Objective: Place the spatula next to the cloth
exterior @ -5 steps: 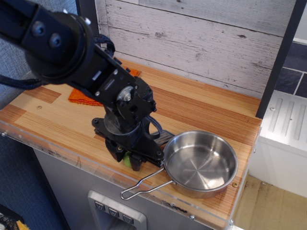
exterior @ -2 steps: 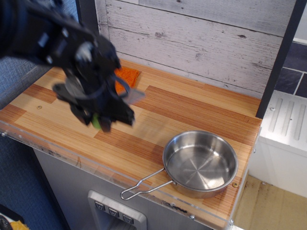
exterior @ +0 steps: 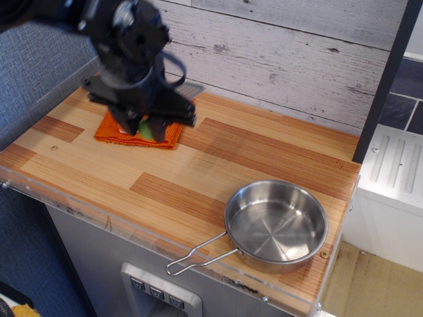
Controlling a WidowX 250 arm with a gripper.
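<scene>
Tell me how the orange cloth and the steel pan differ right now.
The orange cloth is flat, soft and textured; the steel pan is a rigid, shiny round bowl with a wire handle. The cloth lies at the back left of the wooden counter, partly hidden under the hand, which holds the green-handled spatula; the pan sits uncovered at the front right. Both rest on the counter.

Cloth, spatula and gripper far from the pan

From the pan (exterior: 276,226), the cloth (exterior: 137,132) lies far back-left; gripper (exterior: 144,127) and spatula (exterior: 146,129) above it.
</scene>
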